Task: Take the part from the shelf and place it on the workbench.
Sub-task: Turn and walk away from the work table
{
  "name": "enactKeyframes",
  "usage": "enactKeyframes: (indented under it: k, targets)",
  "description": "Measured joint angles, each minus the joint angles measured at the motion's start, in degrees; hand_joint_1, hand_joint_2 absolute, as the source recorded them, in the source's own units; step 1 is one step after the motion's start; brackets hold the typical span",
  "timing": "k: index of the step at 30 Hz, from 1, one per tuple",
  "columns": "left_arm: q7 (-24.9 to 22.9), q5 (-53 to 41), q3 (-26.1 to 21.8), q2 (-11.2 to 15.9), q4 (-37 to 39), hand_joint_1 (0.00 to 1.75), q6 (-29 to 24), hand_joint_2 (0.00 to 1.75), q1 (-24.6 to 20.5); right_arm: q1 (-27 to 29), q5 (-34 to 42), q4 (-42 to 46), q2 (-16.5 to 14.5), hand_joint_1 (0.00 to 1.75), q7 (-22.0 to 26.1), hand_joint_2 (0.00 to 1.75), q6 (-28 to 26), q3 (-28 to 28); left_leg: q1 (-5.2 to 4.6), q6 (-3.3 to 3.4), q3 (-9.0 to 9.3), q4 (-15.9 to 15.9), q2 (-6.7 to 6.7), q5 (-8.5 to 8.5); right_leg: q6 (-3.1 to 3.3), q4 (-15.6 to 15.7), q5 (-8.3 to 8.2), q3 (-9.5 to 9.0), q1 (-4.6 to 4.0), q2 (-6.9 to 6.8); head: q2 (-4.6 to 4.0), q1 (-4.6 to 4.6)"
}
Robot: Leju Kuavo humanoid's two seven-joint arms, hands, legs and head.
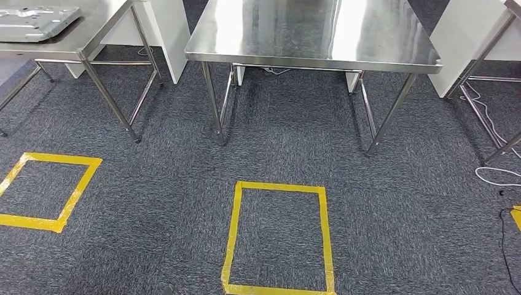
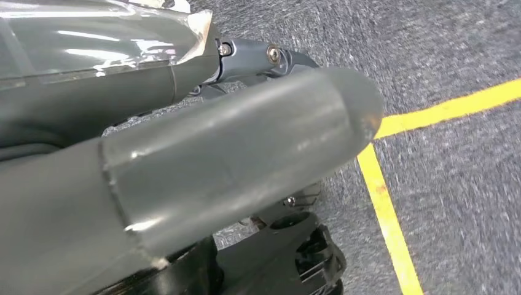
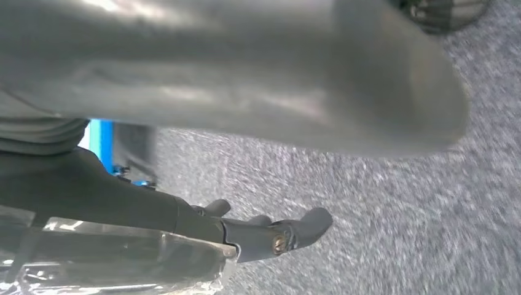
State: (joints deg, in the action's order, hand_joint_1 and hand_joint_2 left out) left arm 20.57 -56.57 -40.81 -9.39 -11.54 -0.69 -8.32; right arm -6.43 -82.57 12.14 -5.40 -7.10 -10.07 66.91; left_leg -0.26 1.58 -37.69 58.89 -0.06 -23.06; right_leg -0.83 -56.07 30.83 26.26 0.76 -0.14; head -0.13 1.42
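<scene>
A flat grey metal part (image 1: 34, 21) lies on the steel table (image 1: 92, 37) at the far left. The wide steel workbench (image 1: 313, 37) stands straight ahead, and its shiny top is bare. In the left wrist view my left hand (image 2: 246, 160) hangs over the carpet with its thick thumb and dark fingers (image 2: 270, 58) stretched out, holding nothing. My right hand (image 3: 258, 92) also hangs above the carpet. Its thumb and fingers (image 3: 295, 230) are apart and nothing is in them.
Two yellow tape squares mark the grey carpet, one (image 1: 278, 236) in front of the workbench and one (image 1: 46, 190) to the left. White panels (image 1: 169, 34) stand behind the tables. Another table's legs (image 1: 491, 104) and loose cables (image 1: 501, 175) are at the right.
</scene>
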Motion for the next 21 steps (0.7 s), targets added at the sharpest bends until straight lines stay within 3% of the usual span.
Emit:
enactKeyframes:
  k: [1,2,3,4,5,7,8,9,11,12,14,15,16,19,20,21]
  targets:
    - [0.0,0.0,0.0,0.0,0.0,0.00,0.0,0.00,0.0,-0.2,0.0,0.0,0.0,0.00,0.0,0.00,0.0,0.0,0.14,-0.31,-0.48,1.5,-0.07,-2.46,0.68,0.0,-0.77,0.72,0.23,-0.11,0.00,0.08]
    - [0.0,0.0,0.0,0.0,0.0,0.00,0.0,0.00,0.0,-0.3,0.0,0.0,0.1,0.00,0.0,0.00,0.1,0.0,0.33,-0.60,-1.02,4.1,-0.11,-5.94,1.13,0.0,-1.55,1.49,0.28,-0.24,0.00,0.14]
    - [0.0,0.0,0.0,0.0,0.0,0.00,0.0,0.00,0.0,-0.3,0.1,0.0,0.1,0.00,0.0,0.00,0.1,0.0,0.48,-0.88,-1.36,7.4,-0.10,-9.37,1.43,-0.1,-2.35,2.27,0.16,-0.29,0.00,0.24]
    - [0.0,0.0,0.0,0.0,0.0,0.00,0.0,0.00,0.0,-0.3,0.1,0.0,0.1,0.00,0.0,0.00,0.1,0.0,0.65,-1.14,-1.53,10.9,-0.10,-11.59,1.53,-0.1,-3.14,3.12,0.05,-0.36,0.00,0.30]
    - [0.0,0.0,0.0,0.0,0.0,0.00,0.0,0.00,0.0,-0.3,0.1,0.0,0.1,0.00,0.0,0.00,0.2,0.0,0.83,-1.34,-1.35,13.7,-0.10,-12.16,1.44,-0.2,-3.96,4.05,-0.02,-0.43,0.00,0.31]
    - [0.0,-0.1,0.0,0.0,0.0,0.00,0.0,0.00,0.0,-0.4,0.1,0.0,0.2,0.00,0.0,0.00,0.3,0.0,1.25,-1.55,0.94,14.6,-0.09,-9.48,1.13,-0.5,-5.47,6.09,-0.04,-0.47,0.00,0.33]
    - [0.0,-0.1,0.0,0.0,0.0,0.00,0.0,0.00,-0.1,-0.4,0.1,0.0,0.2,0.00,0.0,0.00,0.3,0.0,1.46,-1.59,3.39,12.3,-0.10,-7.85,0.88,-0.6,-6.14,7.00,-0.03,-0.46,0.00,0.34]
    - [0.0,-0.1,0.0,0.0,0.0,0.00,0.0,0.00,-0.2,-0.5,0.1,0.0,0.2,0.00,0.0,0.00,0.4,0.0,1.61,-1.58,6.80,8.4,-0.14,-7.26,0.59,-0.8,-6.71,7.73,-0.09,-0.44,0.00,0.36]
    - [0.0,-0.1,0.0,0.0,0.0,0.00,0.0,0.00,-0.5,-0.6,0.1,0.0,0.3,0.00,0.0,0.00,0.4,0.0,1.59,-1.38,12.64,0.1,-0.29,-8.27,-0.22,-1.0,-7.90,8.60,-0.19,-0.46,0.00,0.30]
    - [0.0,-0.1,0.0,0.0,0.0,0.00,0.0,0.00,-0.7,-0.7,0.1,0.1,0.3,0.00,0.0,0.00,0.4,0.0,1.36,-1.22,14.02,-2.4,-0.36,-8.98,-0.68,-0.9,-8.56,8.97,-0.16,-0.50,0.00,0.30]
    - [0.0,-0.1,0.0,-0.1,0.0,0.00,0.0,0.00,-0.8,-0.7,0.1,0.1,0.4,0.00,0.0,0.00,0.4,-0.1,0.98,-0.35,13.26,-3.6,-0.19,-8.59,-1.59,-1.0,-9.69,9.82,-0.02,-0.42,0.00,0.30]
    - [0.0,-0.1,0.0,0.0,0.0,0.00,0.0,0.00,-0.7,-0.7,0.0,0.1,0.4,0.00,0.0,0.00,0.5,-0.1,0.85,0.27,12.41,-3.7,0.00,-7.87,-1.72,-1.5,-9.13,10.46,-0.01,-0.24,0.00,0.37]
    - [0.0,-0.1,0.0,0.0,0.0,0.00,0.0,0.00,-0.7,-0.6,0.0,0.0,0.4,0.00,-0.1,0.00,0.5,-0.1,0.80,0.98,11.41,-3.8,0.19,-6.97,-1.48,-2.8,-7.45,11.15,-0.12,-0.06,0.00,0.32]
    - [0.0,-0.1,0.0,0.0,0.0,0.00,0.0,0.00,-0.7,-0.4,0.1,0.0,0.2,0.00,-0.1,0.00,0.5,-0.1,0.39,2.01,8.13,-3.9,0.47,-4.13,-0.04,-12.5,1.13,13.35,-0.35,0.15,0.00,-0.09]
    - [0.0,-0.1,0.0,0.0,0.0,0.00,0.0,0.00,-0.7,-0.5,0.1,0.0,0.2,0.00,-0.2,0.00,0.5,-0.1,0.22,2.05,7.00,-3.8,0.57,-3.20,-0.13,-16.1,2.59,13.54,-0.35,0.16,0.00,-0.15]
    - [0.0,-0.1,0.0,0.0,0.0,0.00,0.0,0.00,-0.7,-0.6,0.1,0.0,0.2,0.00,-0.2,0.00,0.5,-0.1,0.10,2.04,5.84,-3.8,0.70,-2.29,-0.58,-18.4,2.66,12.99,-0.34,0.16,0.00,-0.19]
